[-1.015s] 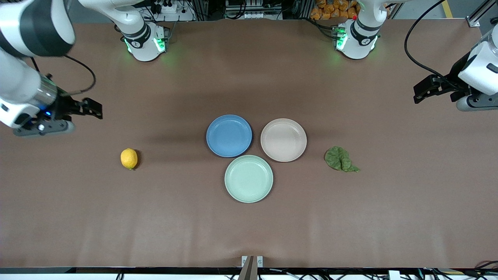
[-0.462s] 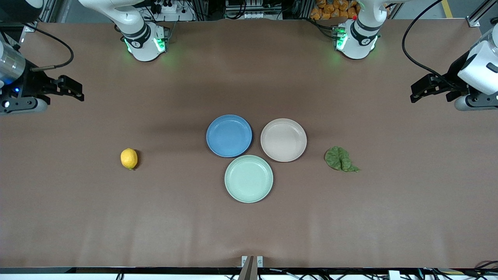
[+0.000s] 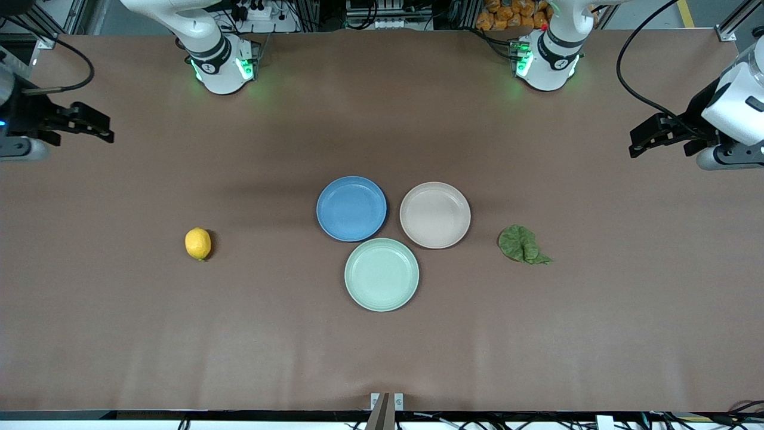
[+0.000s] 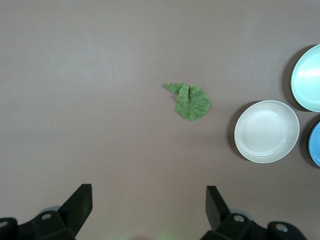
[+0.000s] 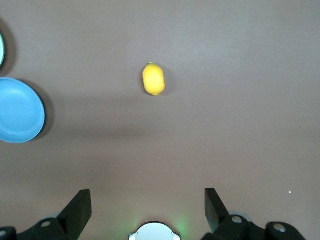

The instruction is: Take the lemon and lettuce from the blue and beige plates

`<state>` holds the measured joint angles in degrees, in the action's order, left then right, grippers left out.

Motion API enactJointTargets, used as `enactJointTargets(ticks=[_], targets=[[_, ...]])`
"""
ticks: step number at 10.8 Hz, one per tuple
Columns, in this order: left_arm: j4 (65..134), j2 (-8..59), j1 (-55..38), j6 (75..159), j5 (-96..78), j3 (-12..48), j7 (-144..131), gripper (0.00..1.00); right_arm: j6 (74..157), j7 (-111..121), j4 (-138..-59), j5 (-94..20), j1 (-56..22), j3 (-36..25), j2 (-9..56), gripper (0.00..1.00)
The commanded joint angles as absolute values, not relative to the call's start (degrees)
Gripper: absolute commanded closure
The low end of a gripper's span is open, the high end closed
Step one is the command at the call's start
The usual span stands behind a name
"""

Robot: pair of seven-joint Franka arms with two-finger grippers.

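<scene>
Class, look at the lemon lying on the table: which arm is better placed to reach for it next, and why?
The right arm, probably. The lemon lies toward its end of the table, and the open right gripper hangs over that end. The left gripper hangs over the other end, nearer the lettuce leaf.

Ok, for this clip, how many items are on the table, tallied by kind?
Plates: 3 (blue plate, beige plate, light green plate)
Lemon: 1
Lettuce leaf: 1
Total: 5
</scene>
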<state>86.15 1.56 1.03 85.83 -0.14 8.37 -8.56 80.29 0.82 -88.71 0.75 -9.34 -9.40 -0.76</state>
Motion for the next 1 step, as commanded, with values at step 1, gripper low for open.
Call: enactJointTargets(ticks=[1], targets=[[86.2, 1.1, 1.2, 85.5, -1.7, 8.3, -6.9, 0.00, 79.5, -0.9, -87.4, 0.3, -8.8, -9.8, -0.4, 0.00]])
